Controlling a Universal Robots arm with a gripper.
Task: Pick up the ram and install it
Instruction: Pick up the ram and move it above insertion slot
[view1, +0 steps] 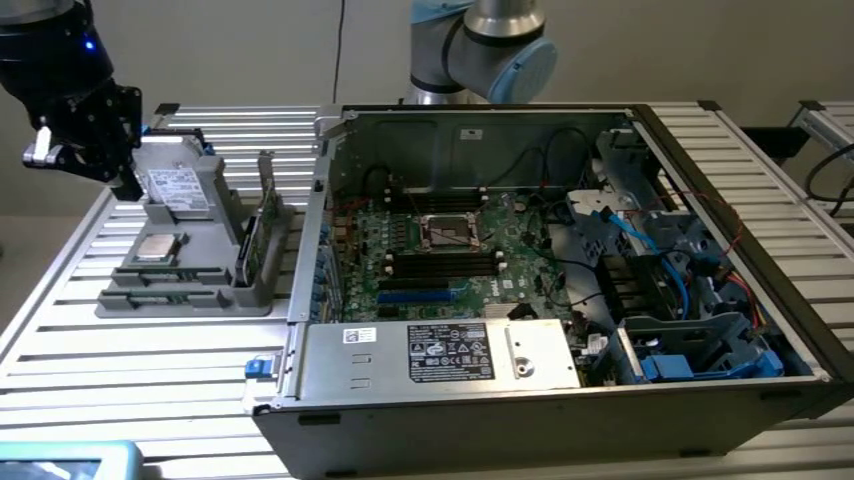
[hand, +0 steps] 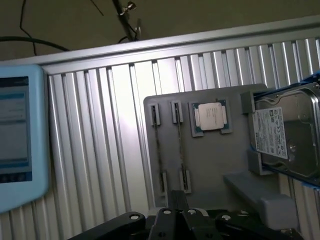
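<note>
Over the grey tray (view1: 174, 300), tool (view1: 124, 182) apart from the ram (view1: 271, 225), its jaws shut.

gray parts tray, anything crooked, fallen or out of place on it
Nothing stands out. The two ram sticks stand on edge in their slots, the processor lies flat in its pocket, and the hard drive sits in its cradle.

No legible text or numbers.
</note>
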